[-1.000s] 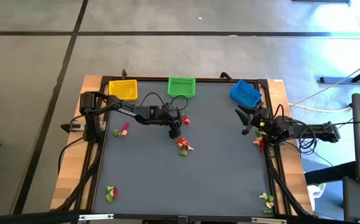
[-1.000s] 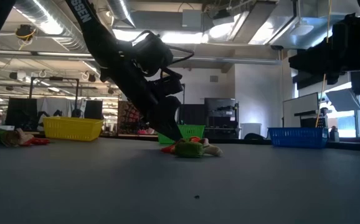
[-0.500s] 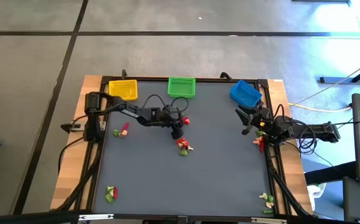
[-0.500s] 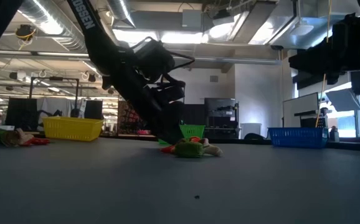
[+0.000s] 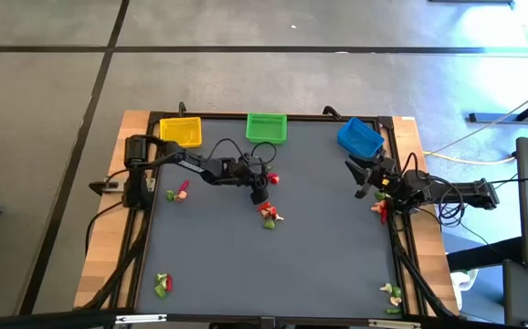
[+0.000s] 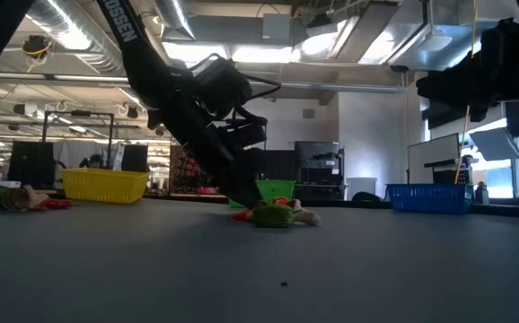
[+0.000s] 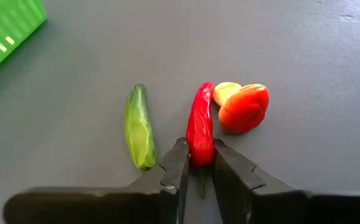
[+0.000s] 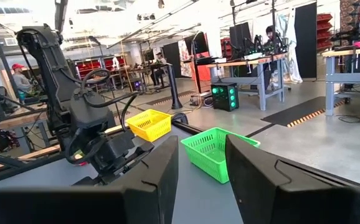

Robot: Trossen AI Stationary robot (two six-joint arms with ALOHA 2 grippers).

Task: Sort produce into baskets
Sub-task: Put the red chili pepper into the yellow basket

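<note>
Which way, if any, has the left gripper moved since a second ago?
Yes: the left gripper has lowered slightly toward the table, now closed on the red chili.

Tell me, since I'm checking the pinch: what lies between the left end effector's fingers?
The left wrist view shows a red chili pepper between the left end effector fingers, its near end pinched. A green pepper lies beside it, outside the fingers.
</note>
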